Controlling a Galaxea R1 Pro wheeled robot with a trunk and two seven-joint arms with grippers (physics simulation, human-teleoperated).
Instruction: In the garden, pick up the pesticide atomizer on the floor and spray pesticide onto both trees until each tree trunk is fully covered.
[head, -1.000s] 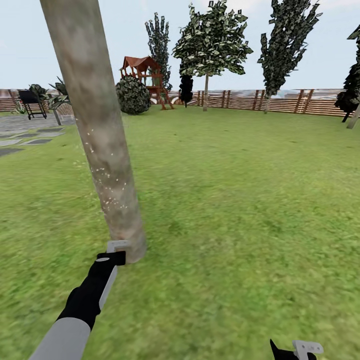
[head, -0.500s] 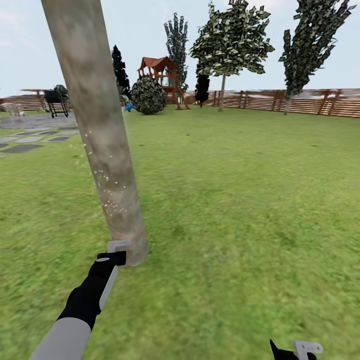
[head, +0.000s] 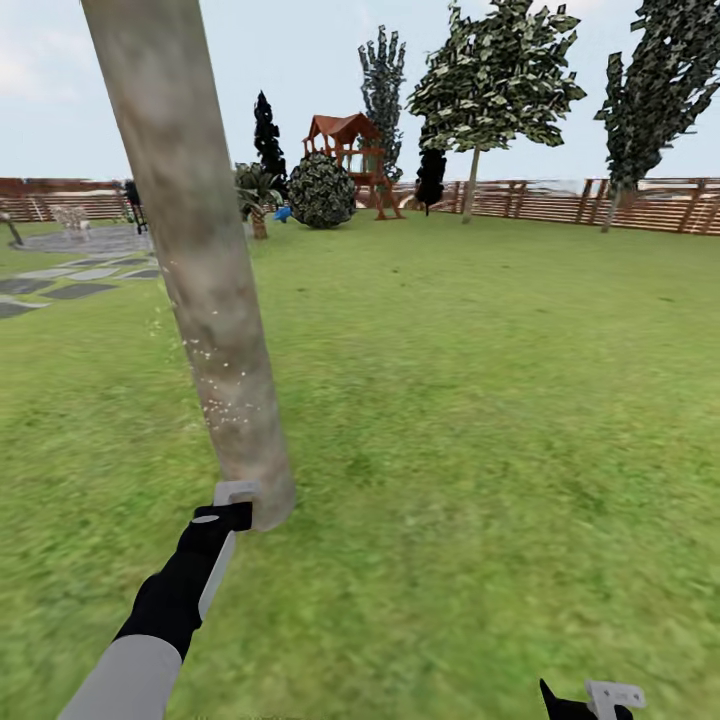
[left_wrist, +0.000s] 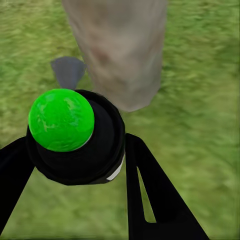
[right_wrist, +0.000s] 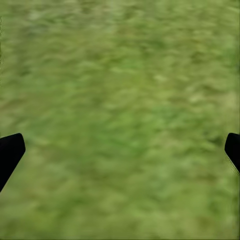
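We've got our left hand pushed out low at the foot of the nearest tree trunk, which leans across the left of the head view. In the left wrist view the hand's two dark fingers are clamped on the pesticide atomizer, a round black body with a bright green ball on top, and it sits just in front of the trunk's base. A scatter of tiny white pesticide specks shows on the lower part of the bark; higher up the bark looks bare.

Our right hand barely pokes in at the bottom edge of the head view. Its wrist view has the two fingertips spread wide apart with only blurry lawn between them, so it's released and carrying nothing.

Further off across the grass there's a wooden slat fence, a red playhouse, a round bush, more trees and some grey paving.
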